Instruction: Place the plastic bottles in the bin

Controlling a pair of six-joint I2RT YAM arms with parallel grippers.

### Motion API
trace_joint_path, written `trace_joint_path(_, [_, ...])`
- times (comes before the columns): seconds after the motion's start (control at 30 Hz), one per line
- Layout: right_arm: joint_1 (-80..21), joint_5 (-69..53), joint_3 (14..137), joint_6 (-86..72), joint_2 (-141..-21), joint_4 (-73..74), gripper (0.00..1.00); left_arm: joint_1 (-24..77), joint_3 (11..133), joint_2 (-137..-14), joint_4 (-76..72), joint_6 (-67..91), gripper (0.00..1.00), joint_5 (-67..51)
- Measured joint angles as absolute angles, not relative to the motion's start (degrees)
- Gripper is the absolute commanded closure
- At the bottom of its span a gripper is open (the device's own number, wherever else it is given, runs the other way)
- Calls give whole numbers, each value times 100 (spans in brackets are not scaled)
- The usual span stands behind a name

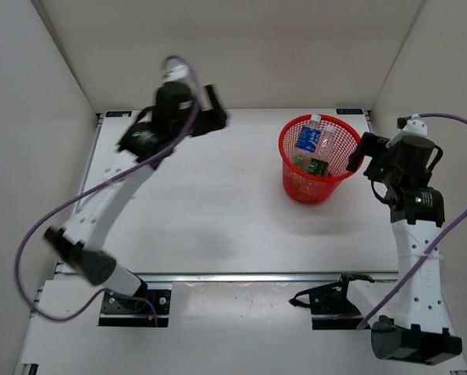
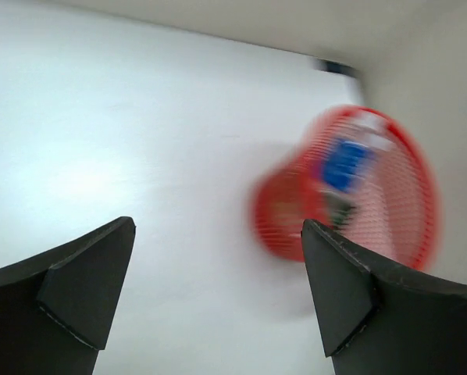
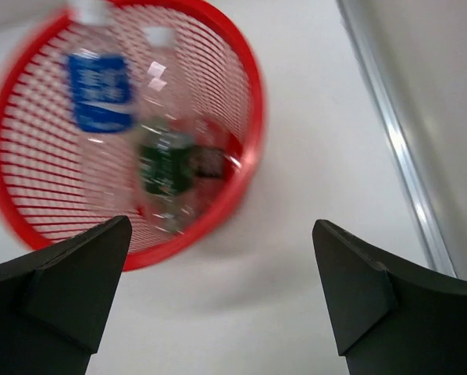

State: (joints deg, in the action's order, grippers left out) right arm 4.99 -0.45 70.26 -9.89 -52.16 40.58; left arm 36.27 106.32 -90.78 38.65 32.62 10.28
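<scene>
The red mesh bin [image 1: 292, 181] stands at the back right of the table. Inside it lie a clear bottle with a blue label [image 1: 307, 139] and a clear bottle with a dark green label [image 1: 318, 165]; both show in the right wrist view, blue [image 3: 99, 100] and green [image 3: 165, 164]. The other bottles are hidden or too blurred to tell. My left gripper [image 1: 215, 108] is open and empty, high at the back left, far from the bin [image 2: 279, 211]. My right gripper [image 1: 357, 155] is open and empty just right of the bin [image 3: 249, 101].
White walls close in the table on the left, back and right. A metal rail [image 3: 401, 156] runs along the table's right edge. A rail [image 1: 241, 276] crosses the near edge by the arm bases.
</scene>
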Motion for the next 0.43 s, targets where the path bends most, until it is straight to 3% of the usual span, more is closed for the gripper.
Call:
trace_joint_path(0.2, [1055, 545, 7022, -982, -5607, 5129, 1, 956, 7913, -6134, 5918, 3391, 1, 2176])
trace_joint_path(0.3, [1402, 711, 7022, -1000, -5594, 5363, 1, 753, 7229, -5367, 7026, 3395, 2, 2515])
trace_joint_path(0.43, [1474, 766, 7022, -1039, -5557, 5507, 1, 976, 7192, -5347, 7428, 3439, 1, 2545])
